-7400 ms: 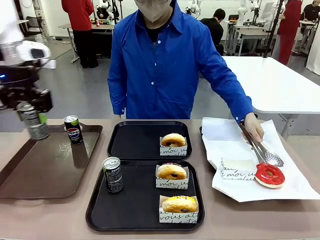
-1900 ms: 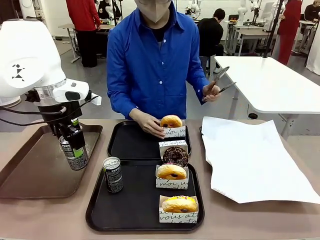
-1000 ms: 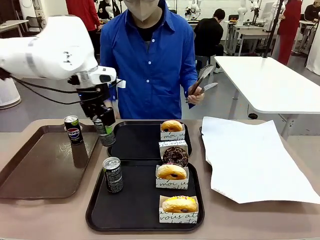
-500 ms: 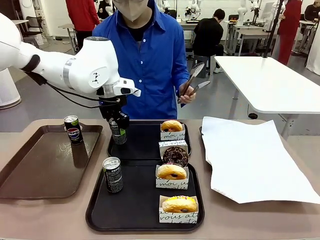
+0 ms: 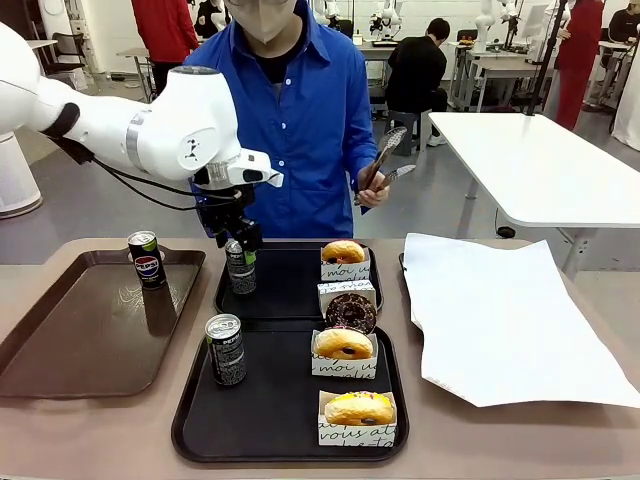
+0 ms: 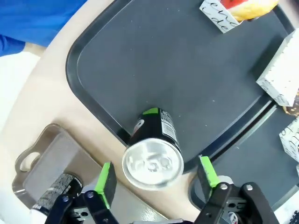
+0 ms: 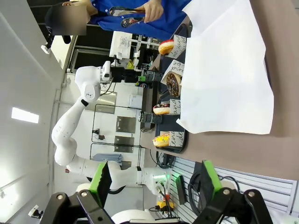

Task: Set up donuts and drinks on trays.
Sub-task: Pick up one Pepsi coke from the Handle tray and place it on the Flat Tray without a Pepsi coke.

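Nearest in the front view, the near black tray (image 5: 200, 425) carries a yellow-iced donut (image 5: 359, 408), a golden-brown donut (image 5: 343, 343) and a can (image 5: 226, 349) at its left side, with bare floor between them. Behind it, touching edge to edge, the far black tray (image 5: 290, 298) holds a chocolate donut (image 5: 350, 311), another golden donut (image 5: 343, 251) and a second can (image 5: 240, 267) upright in its near-left corner. The left hand (image 5: 238, 243) hangs right over that can. The left wrist view tells what the front view hides: the green pads (image 6: 107, 178) stand apart from the can's silver top on both sides, jaws wide, gripping nothing, and the can sits just inside the rim. Left of the trays, the brown tray (image 5: 80, 345) bears a third can (image 5: 147, 260) at its far edge, the rest open. White paper (image 5: 500, 315) covers the bench's right side. The right hand (image 7: 154, 182), in its own wrist view, gapes open and empty. The person's hand (image 5: 372, 186) holds tongs (image 5: 390, 158) above the bench.
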Robot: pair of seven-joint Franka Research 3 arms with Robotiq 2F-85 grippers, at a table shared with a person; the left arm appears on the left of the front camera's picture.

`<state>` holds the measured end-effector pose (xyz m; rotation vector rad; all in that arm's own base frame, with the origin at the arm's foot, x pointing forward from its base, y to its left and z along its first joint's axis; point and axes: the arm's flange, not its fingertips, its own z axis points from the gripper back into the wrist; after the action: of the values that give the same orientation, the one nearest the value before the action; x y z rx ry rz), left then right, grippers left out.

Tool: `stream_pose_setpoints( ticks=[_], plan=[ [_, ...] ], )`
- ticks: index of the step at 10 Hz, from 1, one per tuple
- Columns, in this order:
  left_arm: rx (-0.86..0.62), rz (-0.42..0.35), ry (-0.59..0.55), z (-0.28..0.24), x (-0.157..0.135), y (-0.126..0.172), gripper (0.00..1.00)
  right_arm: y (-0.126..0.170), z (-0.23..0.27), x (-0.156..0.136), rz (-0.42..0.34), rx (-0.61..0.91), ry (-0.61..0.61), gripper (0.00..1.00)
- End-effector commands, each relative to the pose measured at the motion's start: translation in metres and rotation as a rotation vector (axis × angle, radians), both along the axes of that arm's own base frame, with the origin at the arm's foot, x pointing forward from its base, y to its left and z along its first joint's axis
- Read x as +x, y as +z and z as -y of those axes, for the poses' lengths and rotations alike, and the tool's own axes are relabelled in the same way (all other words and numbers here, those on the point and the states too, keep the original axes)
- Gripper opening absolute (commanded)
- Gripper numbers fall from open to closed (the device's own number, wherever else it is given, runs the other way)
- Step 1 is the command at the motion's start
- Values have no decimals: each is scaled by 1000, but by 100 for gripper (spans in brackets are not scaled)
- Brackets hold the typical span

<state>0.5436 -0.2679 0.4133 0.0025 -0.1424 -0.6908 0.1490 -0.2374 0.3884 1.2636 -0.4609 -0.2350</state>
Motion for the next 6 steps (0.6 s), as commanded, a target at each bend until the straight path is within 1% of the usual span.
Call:
stream_pose_setpoints(
  ticks=[1,2,3,5,6],
  plan=[
    [-35,-30,11,-11,-33,23,91,0,0,1,25,5,-2,100],
    [-48,-45,2,-18,-51,35,100,0,0,1,25,5,-2,100],
    [-43,-42,5,-29,-70,43,100,0,0,1,25,5,-2,100],
    [-57,-65,67,-61,-106,48,100,0,0,1,25,5,-2,100],
    [-60,-52,93,-76,-123,48,100,0,0,1,25,5,-2,100]
  ],
)
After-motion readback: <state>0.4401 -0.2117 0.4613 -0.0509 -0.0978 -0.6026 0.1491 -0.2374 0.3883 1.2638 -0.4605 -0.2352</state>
